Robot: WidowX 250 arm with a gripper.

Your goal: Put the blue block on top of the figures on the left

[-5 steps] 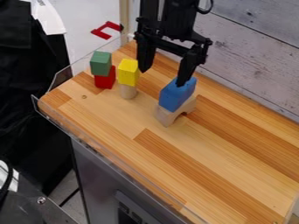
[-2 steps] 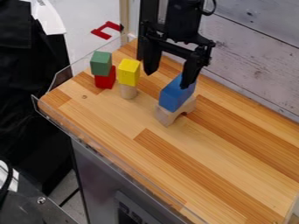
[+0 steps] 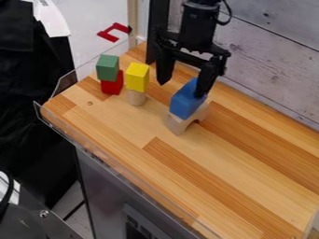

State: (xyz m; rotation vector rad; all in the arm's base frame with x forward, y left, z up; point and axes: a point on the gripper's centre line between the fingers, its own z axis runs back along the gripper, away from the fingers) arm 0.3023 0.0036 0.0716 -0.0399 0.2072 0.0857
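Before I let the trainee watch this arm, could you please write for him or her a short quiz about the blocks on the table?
1. True or false: the red block stands on top of the green block.
2. Which piece is directly under the yellow block? a) the red block b) the wooden cylinder c) the blue block
3. Fill in: the blue block rests on a wooden piece shaped like an ____.

Key: 1 false, the green block is on the red block; 2 b; 3 arch.

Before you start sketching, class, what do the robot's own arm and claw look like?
The arm is black and segmented, with a thin black cable looping beside it. The claw is black too, with two chunky, tapering fingers.
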